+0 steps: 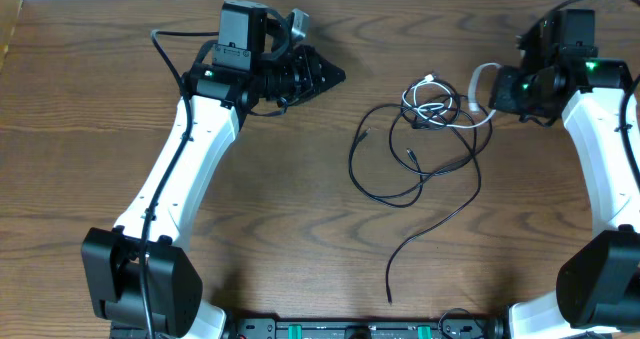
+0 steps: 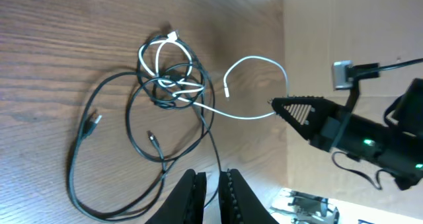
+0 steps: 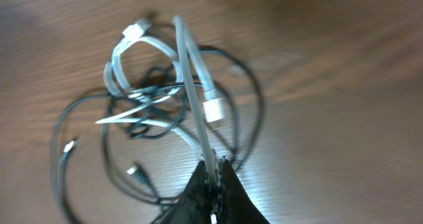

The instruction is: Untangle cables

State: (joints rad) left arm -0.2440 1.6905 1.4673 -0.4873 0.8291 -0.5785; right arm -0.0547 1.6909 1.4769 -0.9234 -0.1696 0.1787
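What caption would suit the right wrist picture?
Right gripper pinching a thin white cable above its knot with a thin black cable on the wooden table.

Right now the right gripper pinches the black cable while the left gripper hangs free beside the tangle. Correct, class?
Not quite. The right gripper is shut on the white cable, not the black cable; the right wrist view shows this. The left gripper does hang free.
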